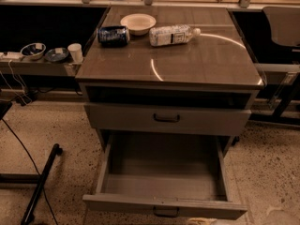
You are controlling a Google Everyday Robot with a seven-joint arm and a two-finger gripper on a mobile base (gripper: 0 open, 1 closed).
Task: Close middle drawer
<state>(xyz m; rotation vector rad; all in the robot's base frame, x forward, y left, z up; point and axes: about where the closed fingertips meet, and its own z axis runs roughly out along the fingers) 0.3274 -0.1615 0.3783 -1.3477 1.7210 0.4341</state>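
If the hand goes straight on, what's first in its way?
Probably the middle drawer's front panel; just a pale sliver of the hand shows at the bottom edge, direction unclear.

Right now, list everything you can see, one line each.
cabinet: one, grey, centre
top drawer: one, grey, under the cabinet top
middle drawer: one, grey, pulled open
bowl: one, cream, cabinet top, rear
can: one, dark blue, lying left of bottle
bottle: one, clear, lying beside bowl
cup: one, white, left shelf
dishes: two, dark, left of cup
chair: one, grey, far right
stand: one, black, floor left
gripper: one, pale, perhaps just showing at bottom edge
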